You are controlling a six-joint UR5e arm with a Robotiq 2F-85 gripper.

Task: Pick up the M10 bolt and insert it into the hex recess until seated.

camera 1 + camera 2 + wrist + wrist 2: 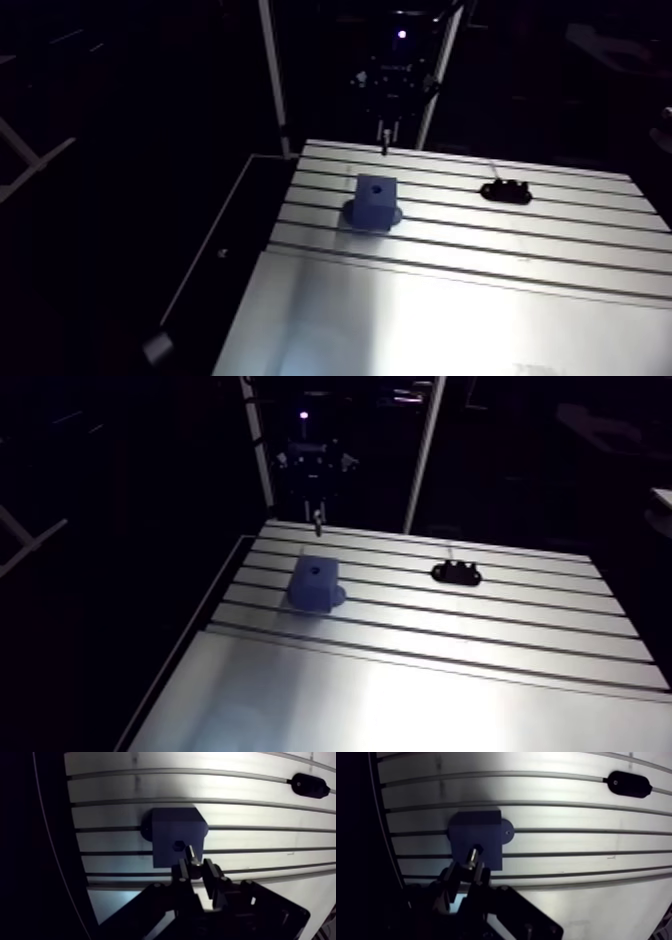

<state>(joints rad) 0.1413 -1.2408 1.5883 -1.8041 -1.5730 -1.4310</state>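
Nearest the lens: black two-fingered claw, clenched on the short steel M10 bolt, carried in the air just above the dark blue square block, left of centre on the slotted aluminium surface. Likely rigid, dense for its size, slick along the threads; best pinched squarely across one end, with the other end free to enter. Nothing seated yet in the block's top hex recess. Well apart to the right, a black oblong fixture.
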